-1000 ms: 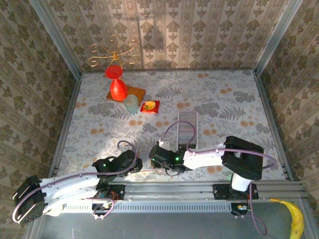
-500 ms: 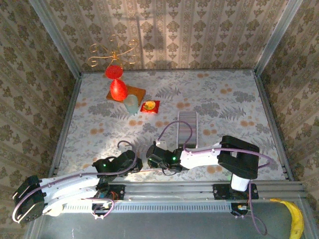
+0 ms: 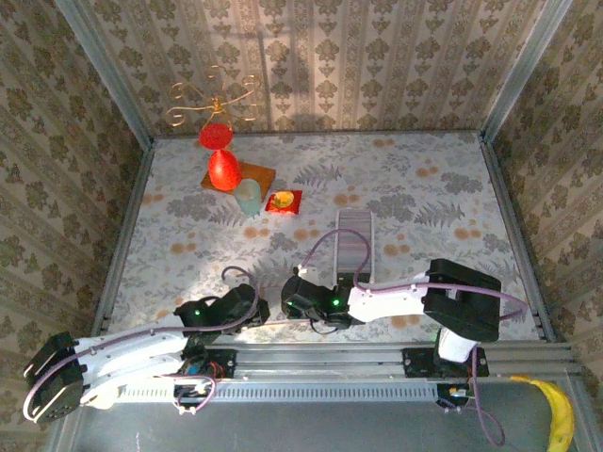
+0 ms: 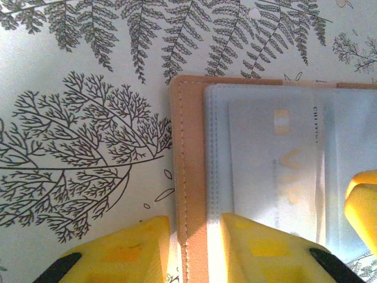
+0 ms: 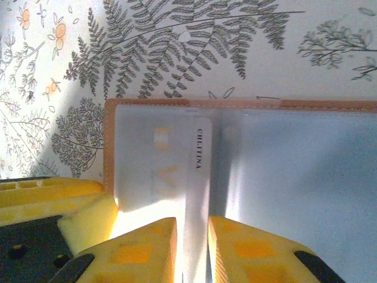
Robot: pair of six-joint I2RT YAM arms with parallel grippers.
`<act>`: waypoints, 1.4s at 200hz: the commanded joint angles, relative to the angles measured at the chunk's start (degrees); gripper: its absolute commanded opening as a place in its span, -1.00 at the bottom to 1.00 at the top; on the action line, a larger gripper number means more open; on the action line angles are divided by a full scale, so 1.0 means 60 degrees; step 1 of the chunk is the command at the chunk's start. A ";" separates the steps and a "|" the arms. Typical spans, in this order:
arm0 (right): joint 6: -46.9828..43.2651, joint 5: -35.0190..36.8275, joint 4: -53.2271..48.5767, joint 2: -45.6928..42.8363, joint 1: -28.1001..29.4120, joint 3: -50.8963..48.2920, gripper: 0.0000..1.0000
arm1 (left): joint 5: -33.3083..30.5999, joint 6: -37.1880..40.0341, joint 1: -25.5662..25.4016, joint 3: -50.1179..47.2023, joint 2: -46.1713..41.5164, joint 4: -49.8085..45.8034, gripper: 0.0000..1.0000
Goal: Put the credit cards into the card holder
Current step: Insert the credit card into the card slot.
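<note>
The card holder (image 4: 189,153) lies open on the fern-print table, a tan stitched border round pale blue pockets (image 5: 306,177). My left gripper (image 4: 193,227) is shut on its tan left edge, one yellow finger on each side. A pale credit card (image 5: 196,177) with dark lettering runs between the fingers of my right gripper (image 5: 192,227), which is still part open around it over the holder's left pocket. The card's gold-lettered face (image 4: 283,171) shows over that pocket. In the top view both grippers (image 3: 252,307) (image 3: 294,303) meet near the table's front edge and hide the holder.
A clear ribbed tray (image 3: 354,243) lies just behind the right gripper. Red glassware (image 3: 223,169), a pale cup (image 3: 247,196) and a small red square (image 3: 285,201) stand at the back left, under a gold wire stand (image 3: 215,99). A banana (image 3: 558,414) lies outside the frame, front right.
The right arm shifted slightly left half a second ago and has come back to the right. Both grippers look unchanged.
</note>
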 commanded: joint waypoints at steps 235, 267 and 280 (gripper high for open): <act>-0.0076 0.0890 -0.1662 -0.1017 0.0089 -0.0183 -0.51 | 0.0232 -0.0193 -0.0152 -0.0262 -0.0130 -0.0299 -0.43; 0.0190 0.0950 -0.1888 -0.1336 0.0093 -0.0688 -0.43 | 0.0217 -0.0200 -0.0153 -0.0284 -0.0189 -0.0371 -0.43; 0.0275 0.0898 -0.1864 -0.1314 0.0103 -0.0805 -0.37 | 0.0220 -0.0221 -0.0151 -0.0284 -0.0219 -0.0395 -0.42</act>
